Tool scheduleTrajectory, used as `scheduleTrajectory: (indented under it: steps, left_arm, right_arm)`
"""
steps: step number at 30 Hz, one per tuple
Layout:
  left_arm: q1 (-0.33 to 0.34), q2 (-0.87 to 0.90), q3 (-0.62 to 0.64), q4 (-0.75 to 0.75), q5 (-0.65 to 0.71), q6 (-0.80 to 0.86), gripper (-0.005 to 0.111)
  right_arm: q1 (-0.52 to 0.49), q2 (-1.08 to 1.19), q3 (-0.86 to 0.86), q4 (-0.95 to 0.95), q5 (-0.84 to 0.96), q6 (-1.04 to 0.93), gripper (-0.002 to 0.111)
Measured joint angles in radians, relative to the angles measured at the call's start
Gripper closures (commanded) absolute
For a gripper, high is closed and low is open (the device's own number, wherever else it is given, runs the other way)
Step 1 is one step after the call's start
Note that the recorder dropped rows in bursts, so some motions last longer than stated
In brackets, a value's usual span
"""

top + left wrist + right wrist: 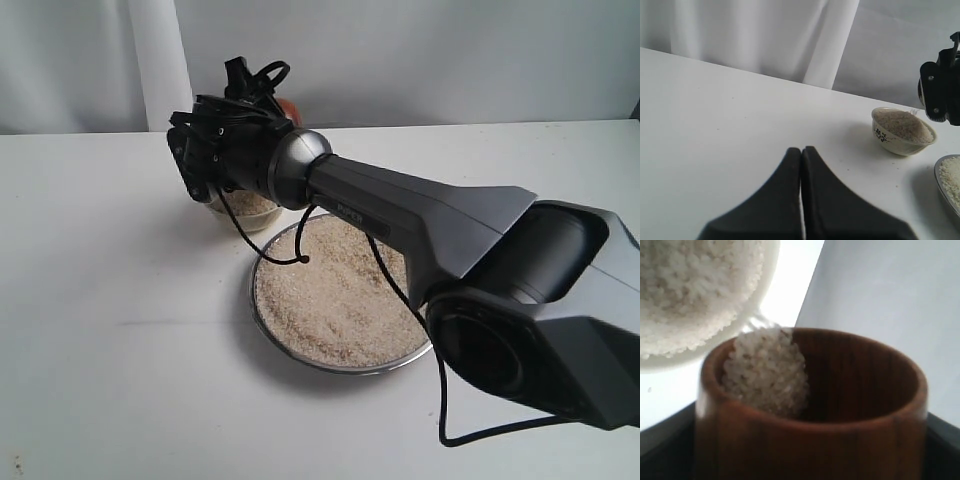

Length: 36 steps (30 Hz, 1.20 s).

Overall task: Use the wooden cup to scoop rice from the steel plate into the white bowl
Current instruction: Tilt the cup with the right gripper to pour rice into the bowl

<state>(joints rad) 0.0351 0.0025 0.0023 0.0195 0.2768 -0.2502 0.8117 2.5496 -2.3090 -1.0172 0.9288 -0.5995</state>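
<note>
The right gripper (250,100) clamps the reddish wooden cup (810,440), pale rice (767,372) at its lip, beside the full white bowl (895,145). The arm (430,220) overlaps the steel plate (300,352) at the bowl's five o'clock. The left gripper (801,165) is closed.

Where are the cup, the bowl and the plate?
cup (805,447), right wrist view, front outer wall.
bowl (894,143), left wrist view, side wall.
plate (254,300), exterior view, left rim.

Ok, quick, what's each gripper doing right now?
Left gripper: closed, holding nothing.
Right gripper: closed on the wooden cup, which has rice in it.
</note>
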Motion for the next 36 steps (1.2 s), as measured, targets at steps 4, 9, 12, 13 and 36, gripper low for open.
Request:
scheduleTrajectory:
  steps: [4, 9, 12, 13, 36]
  left_arm:
    - [0.0, 0.0, 0.0, 0.0, 0.0, 0.0, 0.107]
    - [0.0, 0.0, 0.0, 0.0, 0.0, 0.0, 0.107]
    - [0.0, 0.0, 0.0, 0.0, 0.0, 0.0, 0.107]
    - [0.0, 0.0, 0.0, 0.0, 0.0, 0.0, 0.107]
    - [0.0, 0.0, 0.0, 0.0, 0.0, 0.0, 0.107]
  right_arm:
    - [0.0, 0.0, 0.0, -0.027, 0.0, -0.017, 0.108]
    - [0.0, 0.0, 0.0, -0.07, -0.016, -0.053, 0.108]
    - [0.0, 0.0, 0.0, -0.1, -0.063, -0.067, 0.108]
    - [0.002, 0.0, 0.0, -0.112, -0.075, -0.069, 0.108]
    - [-0.043, 0.0, 0.0, -0.149, -0.101, -0.107, 0.108]
